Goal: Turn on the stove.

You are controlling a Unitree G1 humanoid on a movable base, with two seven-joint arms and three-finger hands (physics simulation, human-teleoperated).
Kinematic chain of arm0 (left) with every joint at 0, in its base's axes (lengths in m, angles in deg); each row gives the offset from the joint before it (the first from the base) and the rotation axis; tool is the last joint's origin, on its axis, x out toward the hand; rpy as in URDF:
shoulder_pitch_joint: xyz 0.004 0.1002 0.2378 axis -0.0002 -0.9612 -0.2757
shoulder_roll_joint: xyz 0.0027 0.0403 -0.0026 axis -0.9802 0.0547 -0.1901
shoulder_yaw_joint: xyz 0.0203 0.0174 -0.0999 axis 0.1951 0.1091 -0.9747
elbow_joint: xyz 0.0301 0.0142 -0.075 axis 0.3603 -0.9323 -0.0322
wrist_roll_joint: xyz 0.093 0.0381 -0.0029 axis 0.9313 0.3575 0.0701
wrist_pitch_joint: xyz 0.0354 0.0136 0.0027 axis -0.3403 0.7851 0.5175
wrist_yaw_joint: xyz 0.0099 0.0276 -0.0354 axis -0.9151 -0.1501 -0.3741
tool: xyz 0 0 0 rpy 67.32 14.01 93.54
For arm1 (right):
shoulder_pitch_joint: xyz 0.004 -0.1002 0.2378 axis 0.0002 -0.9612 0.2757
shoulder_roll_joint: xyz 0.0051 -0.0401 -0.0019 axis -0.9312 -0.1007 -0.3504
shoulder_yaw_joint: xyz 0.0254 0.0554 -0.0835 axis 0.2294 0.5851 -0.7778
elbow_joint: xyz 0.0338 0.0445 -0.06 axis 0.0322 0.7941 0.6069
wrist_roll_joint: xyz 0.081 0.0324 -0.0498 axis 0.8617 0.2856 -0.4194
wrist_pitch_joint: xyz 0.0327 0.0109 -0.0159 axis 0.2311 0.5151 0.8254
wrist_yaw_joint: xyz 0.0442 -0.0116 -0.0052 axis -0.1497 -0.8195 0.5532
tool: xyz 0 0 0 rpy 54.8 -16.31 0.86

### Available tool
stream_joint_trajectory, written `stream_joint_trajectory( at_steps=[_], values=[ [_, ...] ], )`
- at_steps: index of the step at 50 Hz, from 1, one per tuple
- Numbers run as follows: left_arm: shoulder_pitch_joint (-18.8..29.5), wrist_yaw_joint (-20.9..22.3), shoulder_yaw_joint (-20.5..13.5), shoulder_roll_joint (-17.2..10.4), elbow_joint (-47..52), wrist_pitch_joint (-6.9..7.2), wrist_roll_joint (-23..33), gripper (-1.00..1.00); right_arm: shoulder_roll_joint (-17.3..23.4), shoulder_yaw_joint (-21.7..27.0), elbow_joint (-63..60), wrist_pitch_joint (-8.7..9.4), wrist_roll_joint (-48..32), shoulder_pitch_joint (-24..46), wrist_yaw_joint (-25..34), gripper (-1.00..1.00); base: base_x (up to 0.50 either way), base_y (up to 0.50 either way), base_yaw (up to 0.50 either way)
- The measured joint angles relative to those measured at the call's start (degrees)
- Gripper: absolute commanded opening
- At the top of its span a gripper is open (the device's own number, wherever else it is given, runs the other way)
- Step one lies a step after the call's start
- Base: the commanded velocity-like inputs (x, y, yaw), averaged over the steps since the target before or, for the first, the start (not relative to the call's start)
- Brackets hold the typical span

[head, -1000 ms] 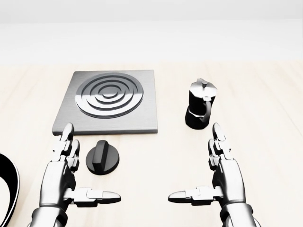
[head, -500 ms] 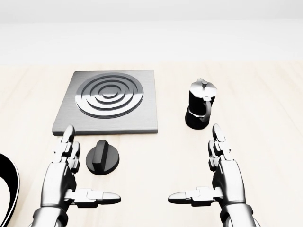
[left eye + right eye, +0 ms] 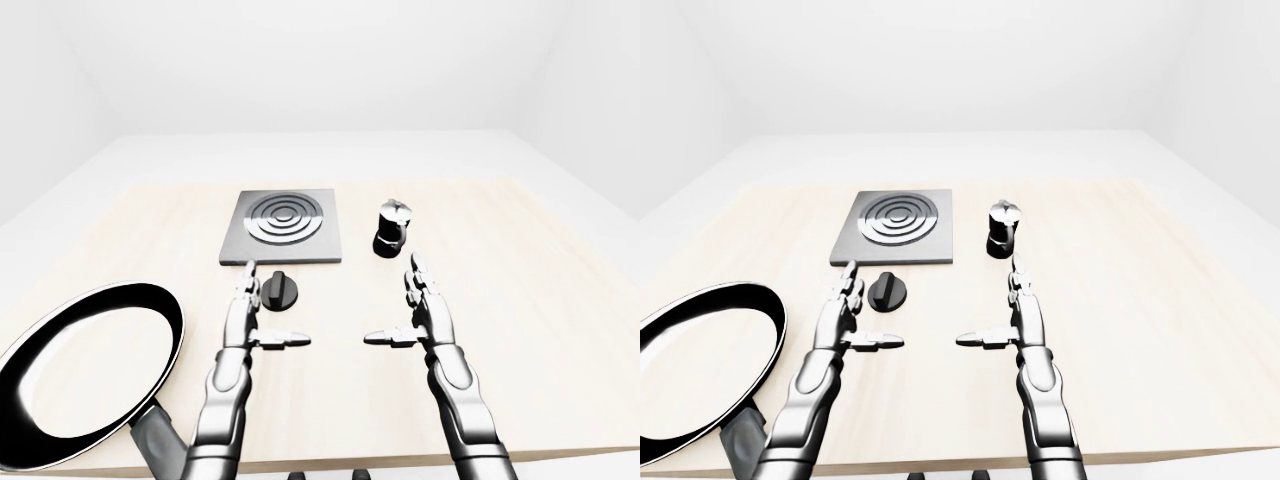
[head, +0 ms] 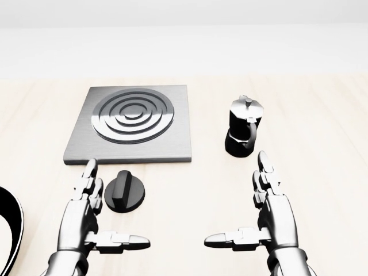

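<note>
— What has changed at the left hand [image 4: 86, 215]?

— Fingers spread, holding nothing, it has edged right in the head view and now sits just beside the black knob [image 4: 125, 191] below the stove plate [image 4: 133, 123].

— And the right hand [image 4: 270, 215]?

— Unmoved, open, empty, near the moka pot [image 4: 243, 134]. The knob looks unturned.

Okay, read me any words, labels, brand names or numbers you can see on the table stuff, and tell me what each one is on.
None: no text can be read in any view.
The stove plate shows only raised rings.
The knob, moka pot and frying pan are plain, with no label or marking visible.
</note>
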Motion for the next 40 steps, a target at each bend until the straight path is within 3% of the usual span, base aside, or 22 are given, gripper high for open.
stream_joint_trajectory(
  at_steps=[14,40],
  values=[
    [0.82,0.17,0.38,0.15,-2.76,-0.58,0.08,1.00,-0.02,-0.05,0.12,-0.03,0.08,-0.08,0.13,1.00,0.00,0.00,0.00],
    [2.60,0.32,0.79,0.34,-8.90,-2.98,0.58,1.00,-0.07,-0.17,0.06,-0.02,0.10,-0.27,0.26,1.00,0.00,0.00,0.00]
  ],
)
